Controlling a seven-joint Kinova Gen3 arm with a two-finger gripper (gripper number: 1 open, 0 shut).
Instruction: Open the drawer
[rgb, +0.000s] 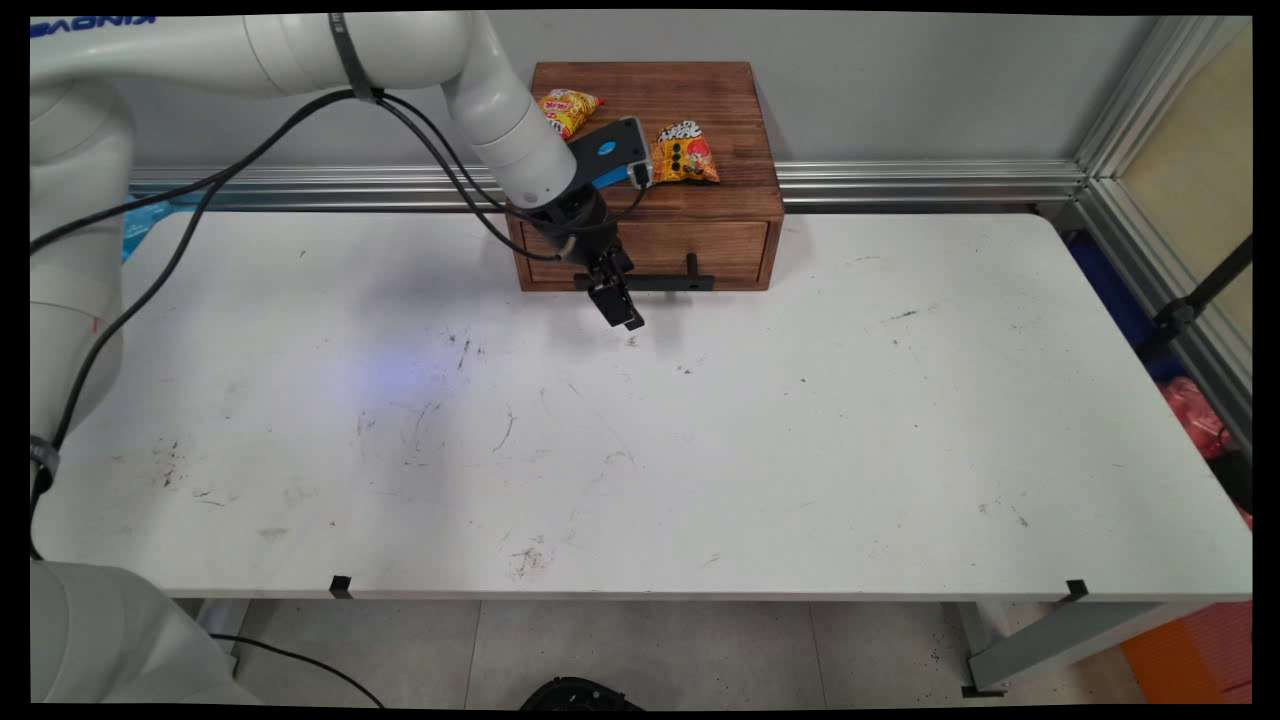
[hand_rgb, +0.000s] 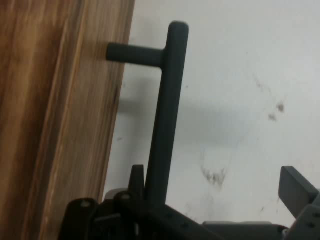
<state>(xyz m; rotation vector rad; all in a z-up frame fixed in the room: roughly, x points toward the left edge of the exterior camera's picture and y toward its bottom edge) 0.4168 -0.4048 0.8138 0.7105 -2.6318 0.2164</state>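
Note:
A brown wooden drawer box (rgb: 700, 110) stands at the back of the white table (rgb: 800, 450), its drawer front (hand_rgb: 55, 125) shut. A black bar handle (rgb: 662, 283) (hand_rgb: 167, 100) runs across the drawer front on two posts. My gripper (rgb: 622, 312) (hand_rgb: 215, 182) hangs low at the handle's left part and is open. In the hand view the bar lies between the fingers, close beside one finger (hand_rgb: 136, 176), while the other finger (hand_rgb: 297, 189) stands far off over the table. Two orange snack packets (rgb: 568, 108) (rgb: 685, 152) lie on top of the box.
An aluminium rail (rgb: 930, 180) runs along the wall behind the table, and a frame post (rgb: 1120, 110) rises at the right. Black cables (rgb: 200, 200) hang from the arm over the table's left part. Red and blue things (rgb: 1195, 415) lie off the table's right edge.

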